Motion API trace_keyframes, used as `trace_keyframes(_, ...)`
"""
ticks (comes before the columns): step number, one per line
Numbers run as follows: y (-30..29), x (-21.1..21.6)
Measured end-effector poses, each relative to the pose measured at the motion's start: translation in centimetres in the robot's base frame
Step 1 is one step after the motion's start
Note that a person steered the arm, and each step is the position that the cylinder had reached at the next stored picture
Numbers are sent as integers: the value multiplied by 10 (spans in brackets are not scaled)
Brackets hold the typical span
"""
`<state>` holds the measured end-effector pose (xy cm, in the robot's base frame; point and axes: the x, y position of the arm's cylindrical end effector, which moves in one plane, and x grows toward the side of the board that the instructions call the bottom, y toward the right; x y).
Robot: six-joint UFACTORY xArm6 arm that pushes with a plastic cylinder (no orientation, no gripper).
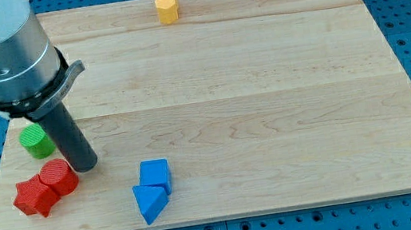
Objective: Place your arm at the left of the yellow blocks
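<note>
Nearest the camera: two blue blocks, a triangular blue block (pixel 150 202) touching a blue cube (pixel 154 174) at the near edge, left of centre.

Far away from them, at the far edge just left of centre: a yellow block (pixel 166 4), a short upright hexagonal piece, touching a second yellow block just behind it. Probably light, stiff and smooth, likely to slide or tip at a small touch. No grasp possible with a bare rod, nothing held; for this task, no contact needed, only a stop on bare wood at its left.

Well apart from it, at near left: my tip (pixel 84 166), just right of a red cylinder (pixel 58 178), which touches a red star-like block (pixel 33 196). Slightly farther, a green cylinder (pixel 35 142) just left of the rod.

Underneath all: wooden board (pixel 269 106).
</note>
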<state>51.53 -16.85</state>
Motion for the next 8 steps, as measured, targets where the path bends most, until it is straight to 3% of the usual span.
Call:
trace_keyframes(3, 27, -73)
trace_keyframes(8, 19, -98)
